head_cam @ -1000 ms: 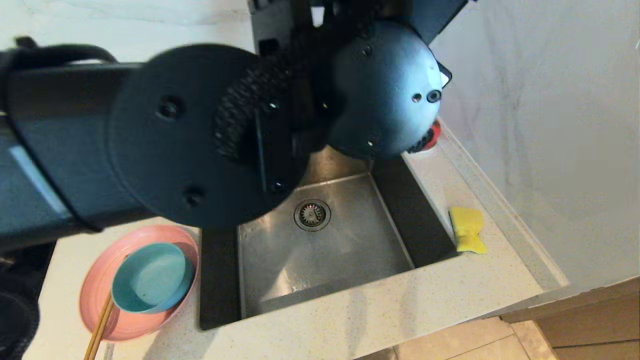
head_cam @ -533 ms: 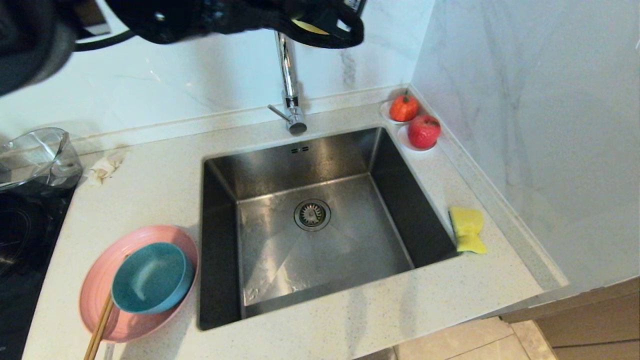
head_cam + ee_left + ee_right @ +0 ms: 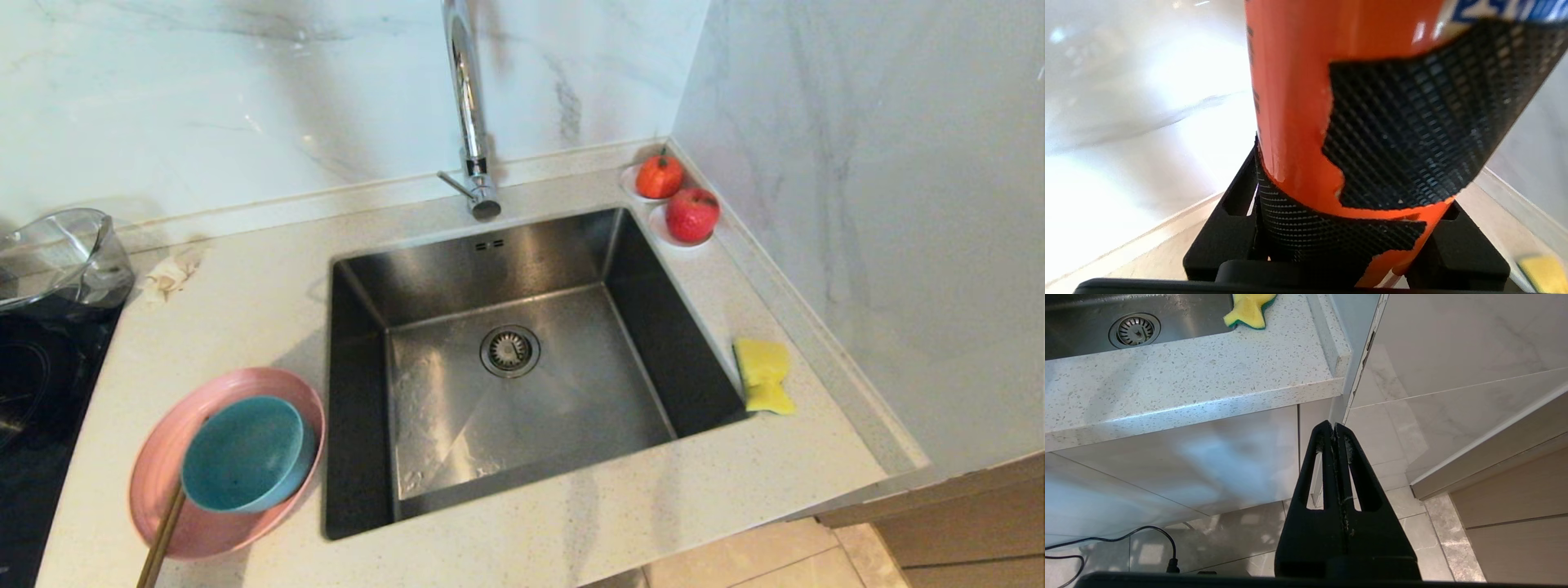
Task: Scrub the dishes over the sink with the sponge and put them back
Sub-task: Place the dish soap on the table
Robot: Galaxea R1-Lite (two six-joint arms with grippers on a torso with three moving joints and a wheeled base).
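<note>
The pink plate [image 3: 159, 510] lies on the counter left of the sink [image 3: 359, 408], and the teal bowl [image 3: 245, 453] sits in it. The yellow sponge [image 3: 763, 376] lies on the counter at the sink's right rim, also in the right wrist view [image 3: 1249, 310]. Neither arm shows in the head view. In the left wrist view, my left gripper [image 3: 1339, 228] is shut on an orange bottle [image 3: 1290, 102] wrapped with black grip tape. My right gripper [image 3: 1334, 426] hangs shut and empty beyond the counter's front edge, over the floor.
A tall chrome tap [image 3: 467, 106] rises behind the sink. Wooden chopsticks [image 3: 163, 535] lean on the plate. A clear glass bowl [image 3: 61, 257] and a black hob [image 3: 33, 392] are at the left. Two red fruits [image 3: 692, 214] sit in the back right corner by the wall.
My left arm, which filled the head view a second ago, has swung up and out of it, uncovering the tap, the counter and the fruits. The dishes and the sponge have not moved.
</note>
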